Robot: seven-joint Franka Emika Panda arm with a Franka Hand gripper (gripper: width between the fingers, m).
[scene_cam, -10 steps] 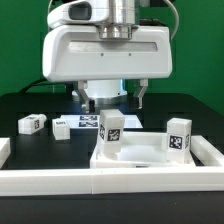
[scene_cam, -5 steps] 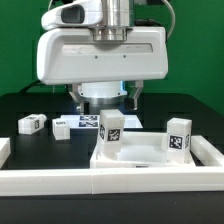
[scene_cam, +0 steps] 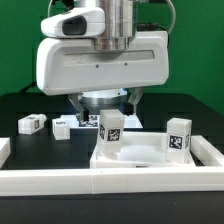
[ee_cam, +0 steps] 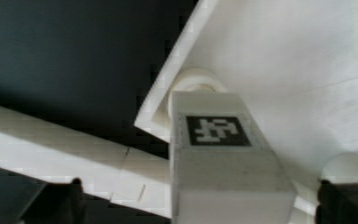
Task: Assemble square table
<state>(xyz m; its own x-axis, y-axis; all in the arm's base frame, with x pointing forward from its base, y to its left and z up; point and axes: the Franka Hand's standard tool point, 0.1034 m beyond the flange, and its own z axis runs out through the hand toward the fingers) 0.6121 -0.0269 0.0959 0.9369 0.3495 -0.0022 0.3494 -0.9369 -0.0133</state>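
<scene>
The square table's white slab (scene_cam: pixel 142 152) lies at the front, with two tagged white legs standing upright on it: one (scene_cam: pixel 111 128) on the exterior view's left and one (scene_cam: pixel 179 135) on the right. Two more legs (scene_cam: pixel 32 123) (scene_cam: pixel 62 128) lie loose on the black table. My gripper (scene_cam: pixel 106 100) hangs open just above and behind the left upright leg. In the wrist view that leg (ee_cam: pixel 220 150) sits between my dark fingertips (ee_cam: pixel 60 196), clear of both, with the slab (ee_cam: pixel 309 70) behind it. My gripper (ee_cam: pixel 194 200) holds nothing.
White rail walls (scene_cam: pixel 110 181) run along the front and both sides of the slab. The marker board (scene_cam: pixel 86 122) lies flat behind the slab, partly under the gripper. The rail (ee_cam: pixel 51 135) also crosses the wrist view.
The gripper has moved toward the exterior view's left and nearer the camera, ending over the left upright leg. Its jaws stayed open; no part moved.
</scene>
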